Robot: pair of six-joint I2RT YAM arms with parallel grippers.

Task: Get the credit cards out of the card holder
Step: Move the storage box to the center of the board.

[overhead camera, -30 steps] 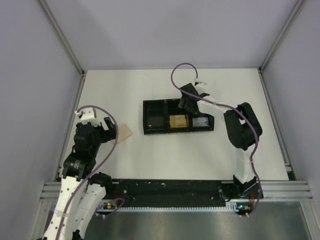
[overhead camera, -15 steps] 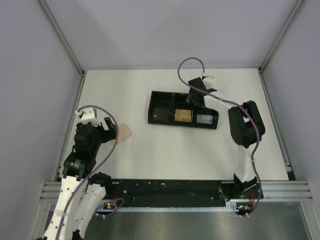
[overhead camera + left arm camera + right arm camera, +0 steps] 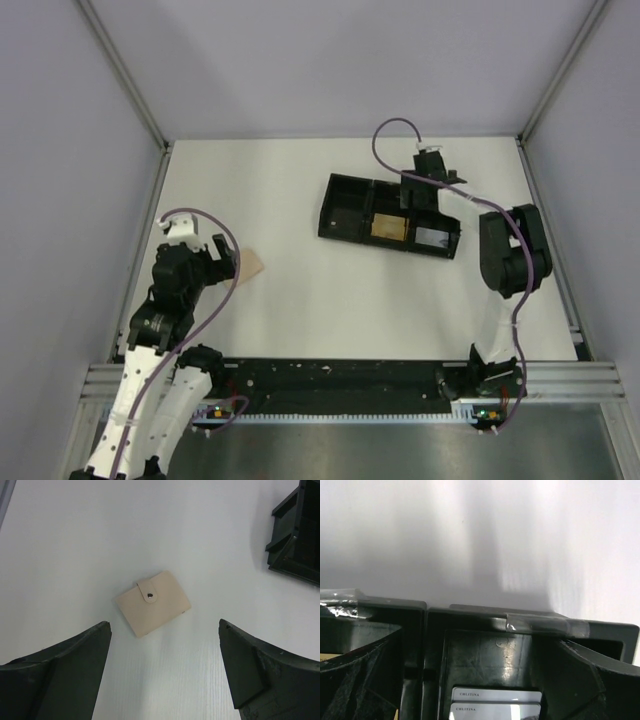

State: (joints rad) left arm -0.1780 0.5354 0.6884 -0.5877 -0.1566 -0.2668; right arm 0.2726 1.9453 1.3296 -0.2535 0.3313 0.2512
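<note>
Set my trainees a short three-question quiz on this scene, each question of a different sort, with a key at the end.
1. True or false: the card holder lies closed, its snap fastened.
2. Seen from the top camera, which compartment of the black tray holds the orange-tan block? A left; B middle; C right.
3. Fill in: the left gripper, facing the card holder, is ____.
Key: 1 true; 2 B; 3 open.

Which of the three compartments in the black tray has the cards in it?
The right-end compartment, by the right pincer: pale cards lie there, while the middle one holds an orange-tan block.
</note>
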